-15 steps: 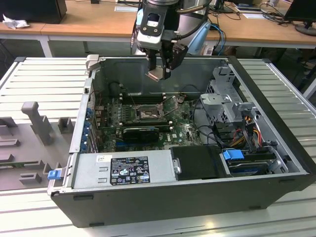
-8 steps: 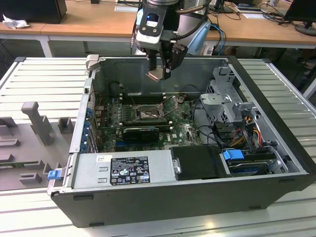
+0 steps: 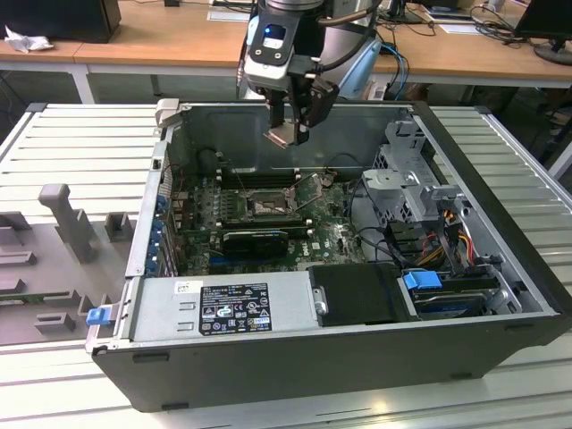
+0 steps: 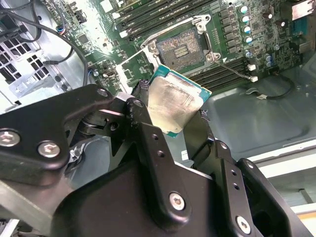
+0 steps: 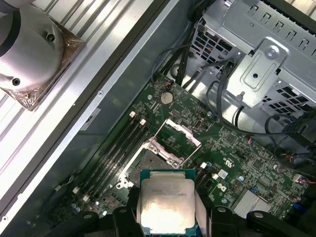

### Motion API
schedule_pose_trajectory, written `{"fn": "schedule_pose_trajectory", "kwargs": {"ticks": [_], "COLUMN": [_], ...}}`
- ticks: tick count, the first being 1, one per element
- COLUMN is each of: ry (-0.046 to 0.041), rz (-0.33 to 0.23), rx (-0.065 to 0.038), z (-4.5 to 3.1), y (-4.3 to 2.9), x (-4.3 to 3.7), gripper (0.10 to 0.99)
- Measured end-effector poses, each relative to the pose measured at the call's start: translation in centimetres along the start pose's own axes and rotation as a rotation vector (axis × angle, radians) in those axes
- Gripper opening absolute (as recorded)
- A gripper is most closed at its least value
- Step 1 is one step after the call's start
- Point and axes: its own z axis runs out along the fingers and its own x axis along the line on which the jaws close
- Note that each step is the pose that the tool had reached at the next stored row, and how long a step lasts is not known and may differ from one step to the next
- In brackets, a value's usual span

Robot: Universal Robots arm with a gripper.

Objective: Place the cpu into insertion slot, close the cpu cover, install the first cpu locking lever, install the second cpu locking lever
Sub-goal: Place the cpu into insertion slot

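Grey slatted table (image 3: 54, 125) carries moulded fixtures (image 3: 63, 214) at the exterior view's left. Beside them lies 1 open case (image 3: 357, 366).

Case contents, left to right:
- Power supply (image 3: 223, 308), against the near wall.
- Green board (image 3: 331, 237), on the case floor, with a black card (image 3: 255, 239) on it.
- Slot (image 3: 266, 206), on the board behind the card. It is uncovered and holds no chip in the second wrist view (image 4: 180, 47).
- Cover (image 5: 180, 138), swung up and clear, just beside the slot.
- Drive cage (image 3: 407, 174), at the right, with cables (image 3: 447, 237) and a blue tab (image 3: 422, 279) nearer the camera.

Gripper (image 3: 288, 134) hangs above the far part of the case. Its 2 fingers (image 4: 140, 106) pinch the cpu (image 4: 175, 106) by opposite edges, metal face to the wrist cameras. The cpu (image 3: 280, 137) is in the air, well apart from the slot.
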Motion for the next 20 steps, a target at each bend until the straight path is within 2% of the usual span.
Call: {"fn": "schedule_pose_trajectory", "kwargs": {"ticks": [13, 15, 17, 20], "ry": [-0.0045, -0.0069, -0.0122, -0.0159], "rz": [0.05, 0.074, 0.134, 0.176], "rx": [-0.001, -0.002, -0.003, -0.004], "z": [0.1, 0.16, 0.28, 0.33], "y": [-0.01, -0.01, -0.02, -0.03], "x": [0.0, 0.0, -0.01, -0.01], "gripper": [0.525, 0.525, 0.525, 0.525]}}
